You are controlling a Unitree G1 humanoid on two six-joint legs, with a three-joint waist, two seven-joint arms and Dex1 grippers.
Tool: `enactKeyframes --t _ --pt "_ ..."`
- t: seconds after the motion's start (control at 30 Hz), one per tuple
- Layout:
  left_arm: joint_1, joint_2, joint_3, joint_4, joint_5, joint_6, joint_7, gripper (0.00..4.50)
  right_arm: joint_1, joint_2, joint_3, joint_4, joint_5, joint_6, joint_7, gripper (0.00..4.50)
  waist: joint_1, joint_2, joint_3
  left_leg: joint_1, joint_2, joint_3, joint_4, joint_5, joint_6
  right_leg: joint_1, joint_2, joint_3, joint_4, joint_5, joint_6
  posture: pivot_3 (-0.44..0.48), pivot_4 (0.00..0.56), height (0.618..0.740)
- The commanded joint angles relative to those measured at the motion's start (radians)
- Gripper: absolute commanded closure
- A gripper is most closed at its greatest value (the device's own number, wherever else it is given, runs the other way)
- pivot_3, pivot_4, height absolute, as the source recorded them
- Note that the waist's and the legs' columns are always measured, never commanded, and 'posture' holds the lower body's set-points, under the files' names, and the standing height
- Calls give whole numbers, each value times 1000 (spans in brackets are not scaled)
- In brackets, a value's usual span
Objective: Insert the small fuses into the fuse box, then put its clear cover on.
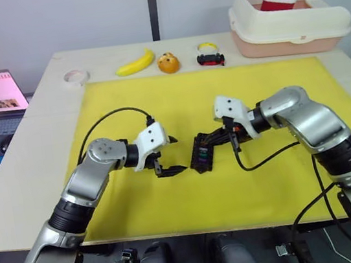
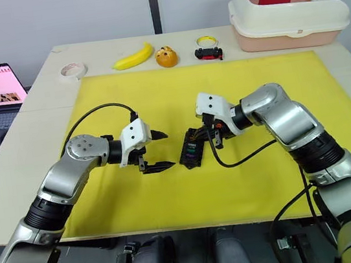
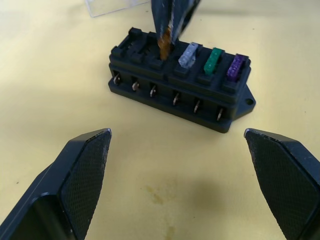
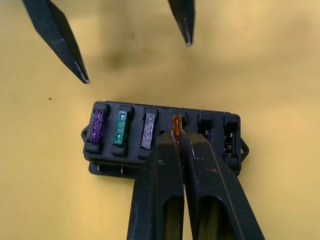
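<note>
because the amber blade fuse (image 4: 176, 124) has to go straight down into its slot, the right pincer (image 4: 179, 137) pinches it tight by the top, over the small black slotted fuse box (image 1: 202, 153) near the middle of the yellow mat (image 1: 157, 95) on the bench. purple (image 4: 96, 125), green (image 4: 120, 128) and grey (image 4: 148, 131) fuses already sit seated alongside. the left pincer (image 1: 169, 156) hangs wide open and empty just beside the box, probably ready to steady it.

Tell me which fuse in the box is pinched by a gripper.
The amber fuse, clamped by the right gripper. The purple, green and grey fuses sit untouched in their slots.
</note>
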Motion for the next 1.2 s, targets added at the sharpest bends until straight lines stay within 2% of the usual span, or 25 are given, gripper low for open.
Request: enactKeyframes --t 0.03,0.57,1.2 --pt "-3 -2 17 -25 -6 -13 0 0 -40 -14 -2 -41 -16 19 -13 4411 0 0 0 0 0 0 0 0 0 0 0 0 0 0 0 0 150 740" --pt "2 -2 19 -28 -4 -12 6 0 -44 -19 17 -105 -1 80 -9 4411 0 0 0 0 0 0 0 0 0 0 0 0 0 0 0 0 150 740" --pt "2 -3 18 -29 -5 -12 6 0 -34 -21 48 -88 -38 55 -35 4411 0 0 0 0 0 0 0 0 0 0 0 0 0 0 0 0 150 740"
